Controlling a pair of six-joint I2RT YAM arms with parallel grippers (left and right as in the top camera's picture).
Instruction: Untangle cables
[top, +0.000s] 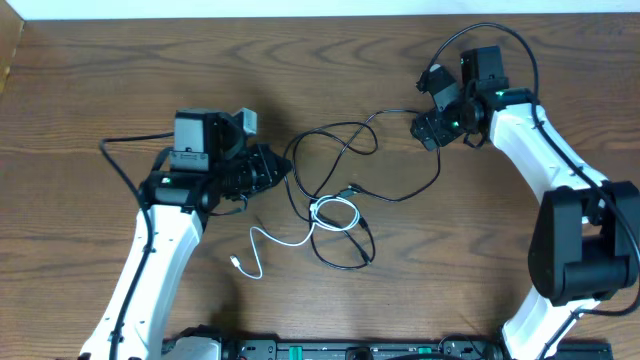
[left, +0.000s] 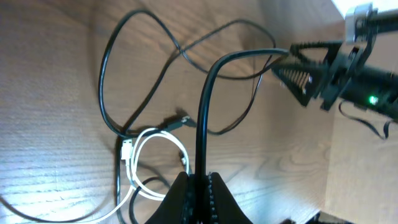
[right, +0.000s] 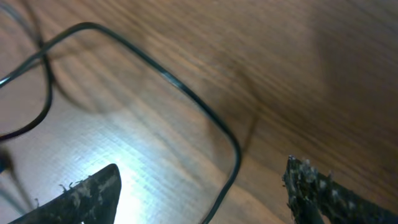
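- Tangle sits in the middle of the wooden table (top: 90, 70), right between the two arms.
- The black cables (left: 200, 124) sprawl in wide, overlapping loops across the wood. How many separate black cords make up those loops cannot be told.
- The white cable (top: 320, 210) is coiled at 6 o'clock of the heap, lying across the black loops. Its tail snakes out toward 8 o'clock and the small plug end lies free on the wood.
- The left gripper (top: 278, 172) is moving at 9 o'clock of the tangle, nose pointing toward 3 o'clock.
- Its jaws are clamped tight on one black strand. In the left wrist view that strand rises from between the fingers, arches over and runs off toward the other arm.
- The right gripper (top: 422, 128) is at 2 o'clock of the tangle, low over the wood.
- Its jaws are spread wide and it has hold of nothing.
- In the right wrist view a black strand curves across the table and passes through the gap between the two fingers, clear of both.
- From the left wrist camera the arched strand reaches close to the right gripper's tips; whether it touches them cannot be told.
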